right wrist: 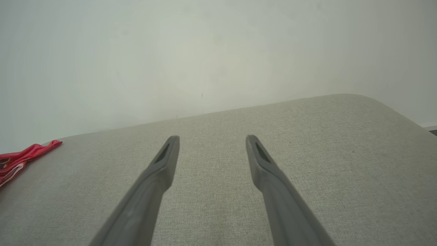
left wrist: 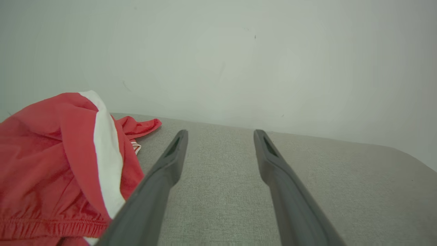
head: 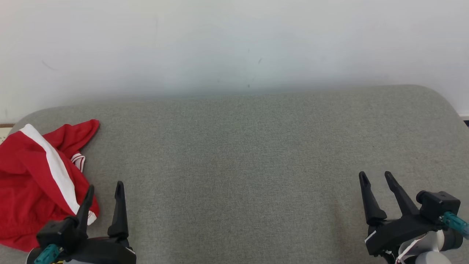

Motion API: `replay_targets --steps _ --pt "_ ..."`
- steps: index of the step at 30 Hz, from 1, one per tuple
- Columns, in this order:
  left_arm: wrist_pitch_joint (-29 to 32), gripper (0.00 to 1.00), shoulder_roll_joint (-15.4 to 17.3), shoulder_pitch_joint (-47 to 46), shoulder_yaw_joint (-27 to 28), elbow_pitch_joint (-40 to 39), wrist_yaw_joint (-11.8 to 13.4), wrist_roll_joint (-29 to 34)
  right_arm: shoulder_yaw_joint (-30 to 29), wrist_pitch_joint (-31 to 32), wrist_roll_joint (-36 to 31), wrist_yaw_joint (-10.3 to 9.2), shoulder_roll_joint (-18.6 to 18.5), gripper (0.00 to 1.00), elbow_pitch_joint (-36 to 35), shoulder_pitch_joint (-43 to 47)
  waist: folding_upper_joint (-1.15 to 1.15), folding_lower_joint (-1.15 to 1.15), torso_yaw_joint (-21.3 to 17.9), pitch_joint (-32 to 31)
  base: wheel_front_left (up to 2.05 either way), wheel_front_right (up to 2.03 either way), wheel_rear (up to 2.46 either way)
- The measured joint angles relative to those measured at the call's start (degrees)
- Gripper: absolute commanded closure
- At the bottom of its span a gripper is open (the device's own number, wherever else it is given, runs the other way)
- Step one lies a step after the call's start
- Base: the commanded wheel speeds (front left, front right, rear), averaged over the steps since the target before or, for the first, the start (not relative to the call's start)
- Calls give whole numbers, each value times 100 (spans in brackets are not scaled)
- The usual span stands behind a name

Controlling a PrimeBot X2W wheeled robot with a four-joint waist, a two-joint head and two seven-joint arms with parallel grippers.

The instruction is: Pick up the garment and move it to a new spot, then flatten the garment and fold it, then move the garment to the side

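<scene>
The garment (head: 33, 183) is red with a white stripe and lies crumpled at the far left of a grey padded surface (head: 234, 165). My left gripper (head: 105, 187) stands open at the lower left, its left finger just over the garment's right edge, nothing between the fingers. In the left wrist view the garment (left wrist: 51, 171) bunches up left of the open left gripper (left wrist: 220, 134). My right gripper (head: 376, 176) is open at the lower right, far from the cloth. The right wrist view shows the open right gripper (right wrist: 212, 138) over bare fabric, a corner of the garment (right wrist: 24, 158) at far left.
A pale wall (head: 234, 44) rises right behind the grey surface. The surface's corners are rounded at back left and back right, and a strip of floor (head: 464, 118) shows past the right edge. Wide bare fabric lies between the two grippers.
</scene>
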Motion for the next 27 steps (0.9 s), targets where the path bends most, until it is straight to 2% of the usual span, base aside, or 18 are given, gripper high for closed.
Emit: replay_targets --steps 27 --pt "75 0 8 135 -142 186 162 1213 -34 -155 -1045 0 247 0 -136 415 0 0 21 -35 0 0 0"
